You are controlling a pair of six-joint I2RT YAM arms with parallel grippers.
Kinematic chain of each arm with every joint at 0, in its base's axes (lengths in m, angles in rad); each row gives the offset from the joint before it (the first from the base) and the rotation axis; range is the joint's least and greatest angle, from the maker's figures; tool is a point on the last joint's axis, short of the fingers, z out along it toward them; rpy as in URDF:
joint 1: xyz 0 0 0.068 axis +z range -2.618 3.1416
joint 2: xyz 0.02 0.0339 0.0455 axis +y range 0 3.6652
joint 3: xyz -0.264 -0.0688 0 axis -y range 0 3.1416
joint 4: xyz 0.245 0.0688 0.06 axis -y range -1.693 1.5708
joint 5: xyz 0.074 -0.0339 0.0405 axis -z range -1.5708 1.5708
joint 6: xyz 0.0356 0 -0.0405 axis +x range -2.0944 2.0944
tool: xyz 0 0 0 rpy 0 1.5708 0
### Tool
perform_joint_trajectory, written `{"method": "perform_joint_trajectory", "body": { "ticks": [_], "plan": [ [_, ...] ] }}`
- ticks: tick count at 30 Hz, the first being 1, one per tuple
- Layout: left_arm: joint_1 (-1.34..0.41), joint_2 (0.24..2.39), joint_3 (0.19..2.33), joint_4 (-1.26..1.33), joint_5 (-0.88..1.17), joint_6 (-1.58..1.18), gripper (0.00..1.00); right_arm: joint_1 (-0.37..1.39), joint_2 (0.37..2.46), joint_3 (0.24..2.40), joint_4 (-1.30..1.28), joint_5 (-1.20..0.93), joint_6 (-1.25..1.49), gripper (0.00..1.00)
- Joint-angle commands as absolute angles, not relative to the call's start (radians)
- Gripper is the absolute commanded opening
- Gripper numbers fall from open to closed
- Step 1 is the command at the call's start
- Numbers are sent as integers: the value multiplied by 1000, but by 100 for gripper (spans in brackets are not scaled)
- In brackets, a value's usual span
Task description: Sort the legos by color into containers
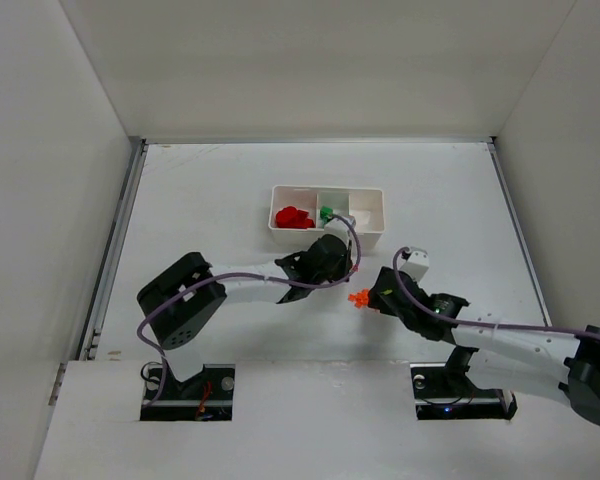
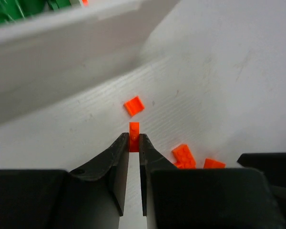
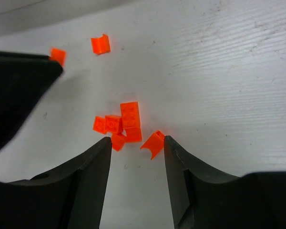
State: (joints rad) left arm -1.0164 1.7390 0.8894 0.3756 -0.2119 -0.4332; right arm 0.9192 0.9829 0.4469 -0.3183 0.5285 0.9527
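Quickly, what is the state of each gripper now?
Left gripper: closed on a small orange lego.
Right gripper: open, holding nothing, near loose orange legos.

A white desk [image 1: 200, 190] fills the middle of the top view, its surface finely grained and marked with a few small dark specks and faint scuffs that show in the wrist views. Plain white walls [image 1: 40, 200] stand at its left, far and right sides, and a grey metal rail [image 1: 115, 250] runs along the foot of the left wall, with a similar strip on the right edge. Along the near edge lies a white panel [image 1: 320, 420] with two dark rectangular cut-outs [image 1: 223, 378], one towards each end.
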Motion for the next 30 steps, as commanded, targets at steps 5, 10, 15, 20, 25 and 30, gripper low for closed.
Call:
{"method": "perform_joint_trajectory", "body": {
  "ticks": [5, 10, 15, 20, 25, 30],
  "plan": [
    [-920, 1712, 1078, 423, -149, -483, 10, 936, 1000, 446, -345, 614, 1031, 51],
    [-857, 1827, 1225, 422, -95, -502, 11, 947, 1051, 465, -347, 617, 1029, 50],
    [-817, 1937, 1344, 396, -61, -514, 15, 949, 1071, 474, -337, 607, 1025, 53],
    [-805, 1957, 1378, 377, -52, -511, 34, 949, 1114, 495, -328, 601, 1023, 54],
    [-803, 1850, 1290, 402, -57, -512, 37, 950, 1160, 506, -310, 584, 1029, 50],
    [-820, 1702, 1140, 413, -63, -528, 35, 953, 1180, 515, -316, 578, 1035, 47]
  ]
}}
